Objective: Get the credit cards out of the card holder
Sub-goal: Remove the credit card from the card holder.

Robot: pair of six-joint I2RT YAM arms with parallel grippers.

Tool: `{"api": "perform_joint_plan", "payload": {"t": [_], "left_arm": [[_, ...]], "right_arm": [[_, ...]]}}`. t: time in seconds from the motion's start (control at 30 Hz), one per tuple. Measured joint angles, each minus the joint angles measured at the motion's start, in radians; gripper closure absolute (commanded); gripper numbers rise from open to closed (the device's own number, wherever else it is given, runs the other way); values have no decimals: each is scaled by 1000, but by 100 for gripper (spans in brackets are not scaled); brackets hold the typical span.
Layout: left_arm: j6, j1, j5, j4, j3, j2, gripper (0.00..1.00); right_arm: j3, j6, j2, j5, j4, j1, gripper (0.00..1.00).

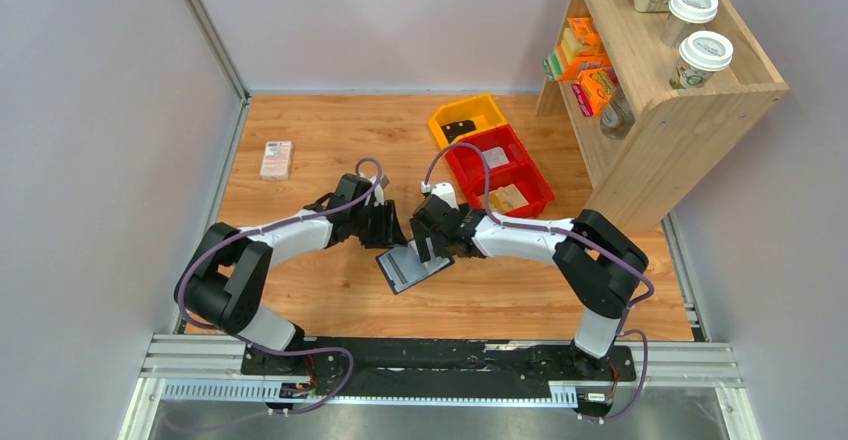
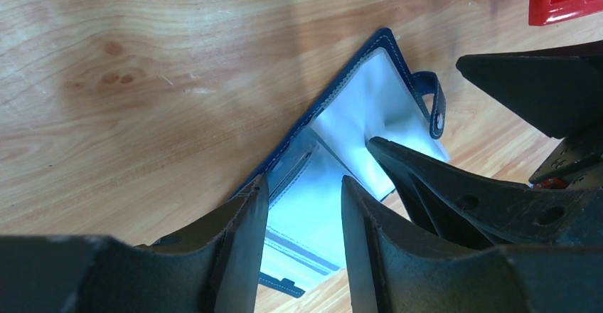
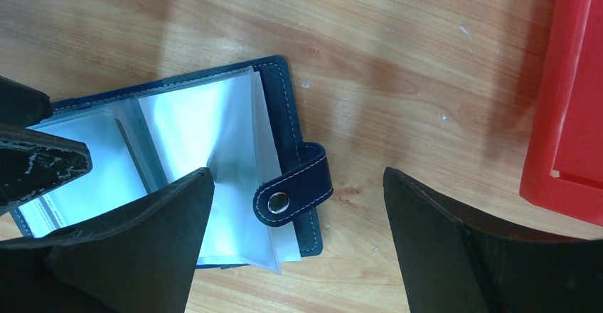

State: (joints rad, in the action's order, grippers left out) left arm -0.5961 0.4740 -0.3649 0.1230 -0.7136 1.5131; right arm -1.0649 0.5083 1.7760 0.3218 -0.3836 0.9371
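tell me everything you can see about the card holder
The card holder is a small navy case with pale stitching that looks like leather. It lies open on the wooden table between the arms. Clear, pale plastic sleeves fan up from its spine; whether they hold cards is hard to tell. Its snap tab, with a metal stud, curls over the outer edge. One finger of the right gripper lies over the sleeves. The left gripper hovers open over the other end.

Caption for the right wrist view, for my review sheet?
Open right gripper over the unfolded navy card holder on the wooden table, red bin at right.
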Motion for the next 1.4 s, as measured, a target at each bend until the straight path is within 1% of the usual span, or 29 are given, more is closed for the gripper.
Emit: {"api": "perform_joint_plan", "payload": {"t": [0.5,0.7,0.83,0.97,1.13,1.4], "left_arm": [[-5,16,-22,0,0,-24,57],[-6,16,-23,0,0,-27,66],[-8,16,-24,-1,0,-27,66],[-16,17,-29,-6,0,-27,58],[-30,18,-38,-9,0,-27,54],[-37,18,-48,-10,0,-27,53]], "right_arm": [[2,1,0,-10,1,-3,7],[4,4,0,-19,7,-6,7],[7,11,0,-31,11,-11,7],[21,17,-8,-45,27,-18,7],[36,19,-24,-62,38,-26,6],[37,18,-62,-71,43,-32,5]]}}
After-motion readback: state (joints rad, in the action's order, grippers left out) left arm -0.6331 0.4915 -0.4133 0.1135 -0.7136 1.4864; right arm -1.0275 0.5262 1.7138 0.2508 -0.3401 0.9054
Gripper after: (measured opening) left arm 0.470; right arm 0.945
